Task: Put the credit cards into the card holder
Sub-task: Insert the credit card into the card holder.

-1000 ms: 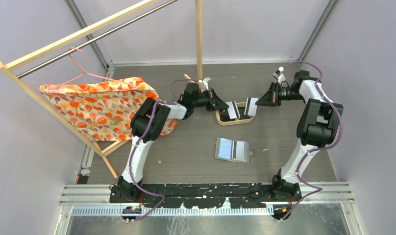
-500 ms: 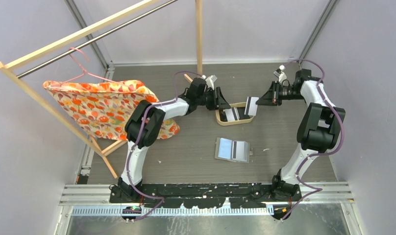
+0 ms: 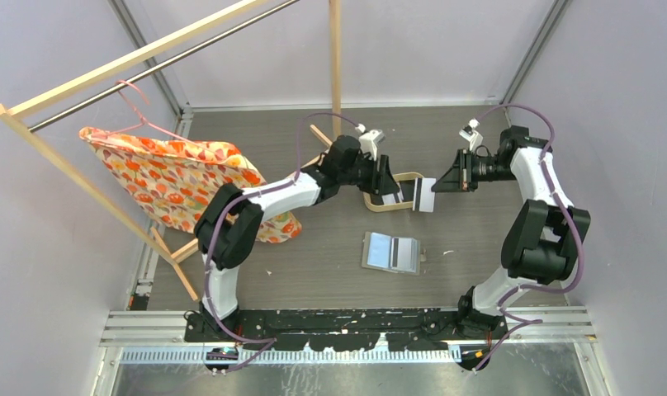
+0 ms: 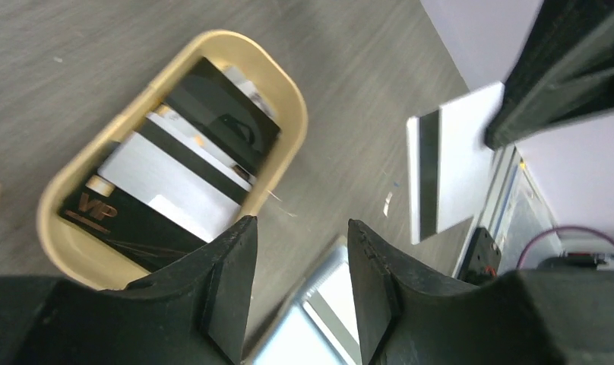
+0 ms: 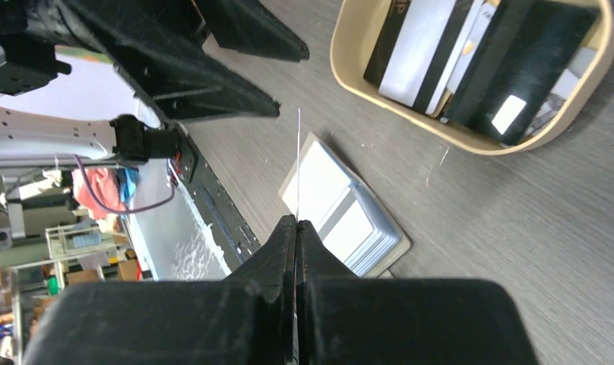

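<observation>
Far left on the table we've got a wooden clothes rack (image 3: 107, 65) with an orange floral cloth (image 3: 182, 177) hanging off it. Left arm reaches from its base out to the oval wooden tray (image 3: 384, 208). Left gripper (image 4: 299, 228) hangs over the tray's left end, fingers partway apart, nothing between them. Tray holds a loose stack of credit cards (image 4: 186, 163): black ones, whitish ones with black stripes, and a dark one marked VIP at one end.

Card holder (image 3: 390, 252) lies open and flat on the table, nearer the arm bases than the tray and well apart from it, with neither arm touching it. We see pale rectangles in its slots; at least one is a white card with a dark stripe.

Right gripper (image 5: 296, 223) is pinched tight on one white card (image 3: 424, 195) with a black stripe. It holds the card off the table at the tray's right end, between the two grippers. In the right wrist view that card is edge-on, just a thin line in front of the card holder.
</observation>
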Robot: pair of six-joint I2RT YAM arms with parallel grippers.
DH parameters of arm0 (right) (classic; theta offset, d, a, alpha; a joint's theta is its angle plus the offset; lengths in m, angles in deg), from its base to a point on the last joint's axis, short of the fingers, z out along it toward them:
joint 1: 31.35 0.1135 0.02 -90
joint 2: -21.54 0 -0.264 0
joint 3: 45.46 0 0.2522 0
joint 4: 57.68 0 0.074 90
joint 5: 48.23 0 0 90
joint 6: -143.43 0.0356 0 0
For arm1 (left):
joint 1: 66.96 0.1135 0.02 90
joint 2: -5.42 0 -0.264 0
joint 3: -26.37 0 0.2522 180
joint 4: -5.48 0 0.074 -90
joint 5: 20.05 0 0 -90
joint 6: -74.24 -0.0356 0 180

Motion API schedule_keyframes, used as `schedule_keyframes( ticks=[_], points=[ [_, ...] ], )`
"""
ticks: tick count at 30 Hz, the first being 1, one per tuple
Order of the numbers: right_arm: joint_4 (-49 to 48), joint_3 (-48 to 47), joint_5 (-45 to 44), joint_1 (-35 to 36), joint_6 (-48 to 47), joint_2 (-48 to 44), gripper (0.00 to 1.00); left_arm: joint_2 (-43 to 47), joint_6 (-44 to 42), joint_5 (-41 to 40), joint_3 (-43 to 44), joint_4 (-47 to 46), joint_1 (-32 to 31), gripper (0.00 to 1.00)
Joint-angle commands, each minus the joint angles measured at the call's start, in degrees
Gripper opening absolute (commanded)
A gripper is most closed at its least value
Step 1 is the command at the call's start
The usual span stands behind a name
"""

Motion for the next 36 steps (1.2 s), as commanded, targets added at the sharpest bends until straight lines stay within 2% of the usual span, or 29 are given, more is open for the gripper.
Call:
schedule_keyframes(
  ticks=[1, 9, 13, 15, 16, 17, 20, 23, 27, 29, 33, 36],
  points=[
    [5.79, 1.71, 1.51, 0.20, -6.99, -5.93, 0.01, 8.00, -6.71, -4.49, -4.55, -1.41, -4.52, 0.49],
    [2.88, 8.99, 1.15, 0.32, -6.86, -14.05, 0.01, 19.13, -15.61, -15.59, -14.76, -3.57, -12.00, 0.50],
    [1.94, 11.48, 3.65, 0.37, -7.51, -16.14, 0.01, 23.47, -17.99, -19.24, -20.81, -9.12, -13.70, 0.54],
    [1.73, 11.79, 4.50, 0.42, -7.92, -16.42, 0.01, 25.23, -17.64, -19.41, -23.91, -12.20, -13.72, 0.65],
    [1.78, 11.89, 4.63, 0.56, -8.18, -16.40, 0.01, 25.96, -17.47, -19.46, -24.85, -12.85, -13.72, 0.86],
    [1.79, 12.03, 4.91, 0.63, -8.63, -16.42, 0.01, 26.29, -17.15, -19.83, -25.29, -12.30, -13.72, 0.99],
    [2.01, 12.90, 6.32, 1.15, -10.16, -16.19, 0.01, 27.30, -15.37, -19.47, -24.50, -6.38, -13.78, 1.00],
    [3.34, 13.14, 7.44, 2.07, -13.32, -15.87, 0.01, 29.71, -12.47, -19.07, -27.99, -7.82, -13.81, 1.00],
    [4.95, 14.08, 10.01, 3.12, -17.76, -15.47, 0.01, 32.35, -7.81, -19.88, -35.49, -19.65, -13.89, 1.00],
    [4.90, 14.43, 10.32, 3.83, -18.27, -15.08, 0.01, 31.58, -4.95, -17.82, -38.24, -25.75, -13.56, 1.00],
    [5.07, 14.41, 11.09, 4.78, -18.11, -13.34, 0.01, 27.58, 1.55, -11.39, -38.26, -31.86, -13.28, 0.95],
    [5.59, 14.39, 12.30, 5.17, -18.30, -12.49, 0.01, 24.07, 6.79, -10.51, -39.85, -42.04, -13.14, 0.92]
  ],
)
